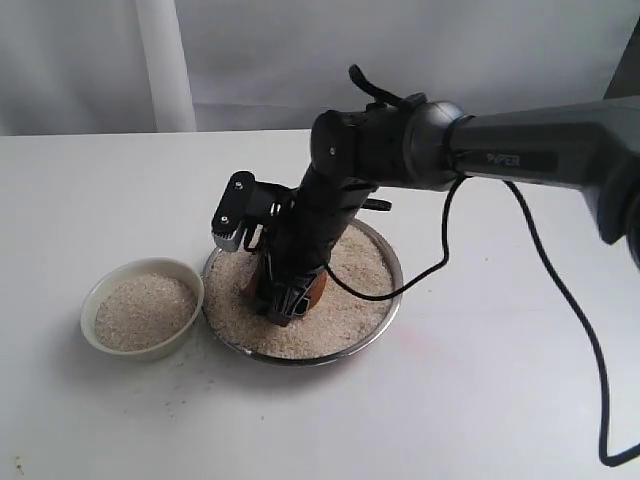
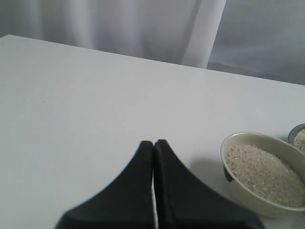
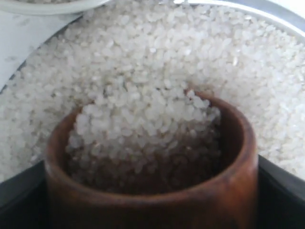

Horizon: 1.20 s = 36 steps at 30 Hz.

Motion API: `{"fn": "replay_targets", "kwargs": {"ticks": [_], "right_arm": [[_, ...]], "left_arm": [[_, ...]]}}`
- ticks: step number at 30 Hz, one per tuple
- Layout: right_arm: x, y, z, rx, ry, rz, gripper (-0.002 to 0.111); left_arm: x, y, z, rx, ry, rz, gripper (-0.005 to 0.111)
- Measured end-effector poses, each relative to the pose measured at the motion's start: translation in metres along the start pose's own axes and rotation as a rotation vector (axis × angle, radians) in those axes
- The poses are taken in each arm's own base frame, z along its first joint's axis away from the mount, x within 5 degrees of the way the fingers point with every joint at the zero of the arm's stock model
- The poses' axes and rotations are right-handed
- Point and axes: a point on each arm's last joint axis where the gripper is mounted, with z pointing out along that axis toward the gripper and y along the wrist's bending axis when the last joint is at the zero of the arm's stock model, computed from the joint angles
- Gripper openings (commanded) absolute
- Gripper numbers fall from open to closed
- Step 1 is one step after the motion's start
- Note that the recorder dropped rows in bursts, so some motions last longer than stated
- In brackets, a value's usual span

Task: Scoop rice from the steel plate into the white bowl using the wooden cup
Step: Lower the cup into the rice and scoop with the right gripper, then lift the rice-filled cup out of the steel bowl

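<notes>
The wooden cup [image 3: 143, 205] is clamped between the dark fingers [image 3: 19, 200] of the right gripper [image 1: 290, 298]. Its mouth is pushed into the rice [image 3: 143, 62], and grains are banked up inside it. Around the cup, rice covers the steel plate [image 1: 372, 338], and the white bowl [image 1: 150, 349] sits just beside the plate's rim, itself holding rice. Beyond the bowl, the left gripper [image 2: 153, 152] hangs over the white table [image 1: 480, 400] with its fingers pressed together on nothing, the bowl near it.
</notes>
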Motion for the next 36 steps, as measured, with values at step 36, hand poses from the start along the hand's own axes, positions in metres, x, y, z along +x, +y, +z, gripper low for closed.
{"fn": "replay_targets", "kwargs": {"ticks": [36], "right_arm": [[0.020,0.008,-0.042,0.353,-0.368,0.353,0.000]], "left_arm": [[0.000,0.000,0.000,0.000,0.000,0.000,0.000]]}}
